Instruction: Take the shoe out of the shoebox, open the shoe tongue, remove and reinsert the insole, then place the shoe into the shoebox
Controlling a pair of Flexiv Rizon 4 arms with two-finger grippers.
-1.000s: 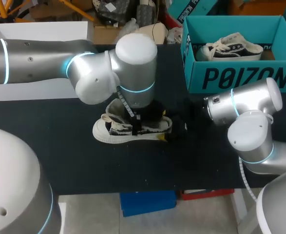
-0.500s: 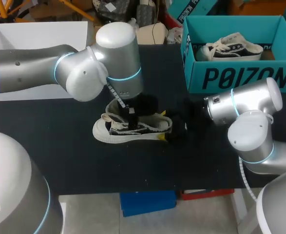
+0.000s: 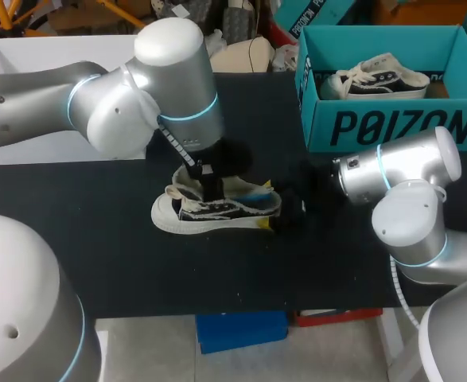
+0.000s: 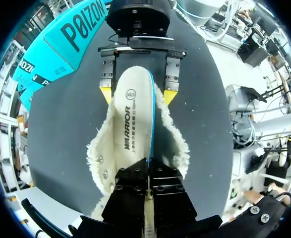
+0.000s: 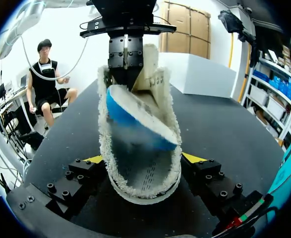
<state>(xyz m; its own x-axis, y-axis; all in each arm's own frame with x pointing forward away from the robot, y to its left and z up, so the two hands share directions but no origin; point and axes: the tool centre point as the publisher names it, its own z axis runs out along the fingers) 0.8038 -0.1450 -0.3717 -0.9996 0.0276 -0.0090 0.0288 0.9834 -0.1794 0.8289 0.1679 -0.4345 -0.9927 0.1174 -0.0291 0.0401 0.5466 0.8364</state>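
Since the shoe [image 3: 217,208] lies out of the box on its sole, at the middle of the worktop [image 3: 98,239] with its toe toward 9 o'clock, the first step can be taken as done. The left gripper [image 4: 147,183] is set over the shoe's mouth, and its jaws are clamped on the insole [image 4: 133,119]. The insole is seen raised and tilted with its blue underside showing, so the tongue is judged opened and the removal under way, not finished. At 3 o'clock of the shoe the right gripper [image 5: 143,161] is found, its jaws closed on the heel from both sides. At 2 o'clock stands the shoebox [image 3: 392,127], in which a second shoe [image 3: 380,79] is kept. Pulling the insole free, reinserting it and boxing the shoe are left to be done.
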